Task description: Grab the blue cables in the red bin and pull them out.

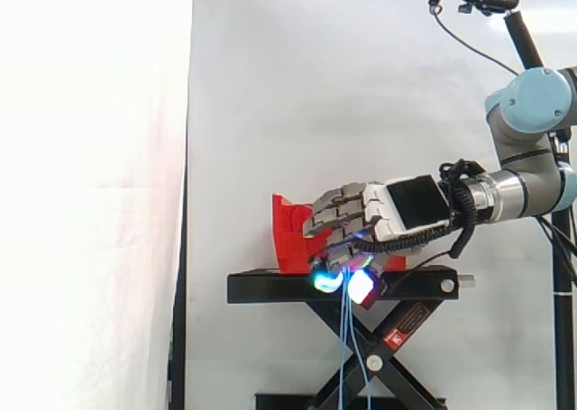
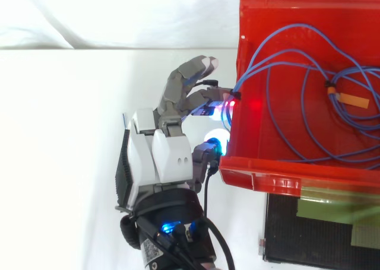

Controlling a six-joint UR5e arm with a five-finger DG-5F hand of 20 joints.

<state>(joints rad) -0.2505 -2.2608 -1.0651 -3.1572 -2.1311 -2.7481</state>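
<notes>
In the middle of the side view, the hand [image 1: 397, 207] is clamping its curled fingers on the blue cables [image 1: 344, 351], which are hanging down past the black stand [image 1: 270, 288]. From above, the remaining loops are lying (orange tag among them) inside the red bin [image 2: 261, 178] at right.

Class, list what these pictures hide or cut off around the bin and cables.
Side view: red bin interior, hidden by its wall and the hand.
Side view: blue cables run off the bottom edge, ends unseen.
Top view: bin's right side and cable loops, cut off by the right edge.
</notes>
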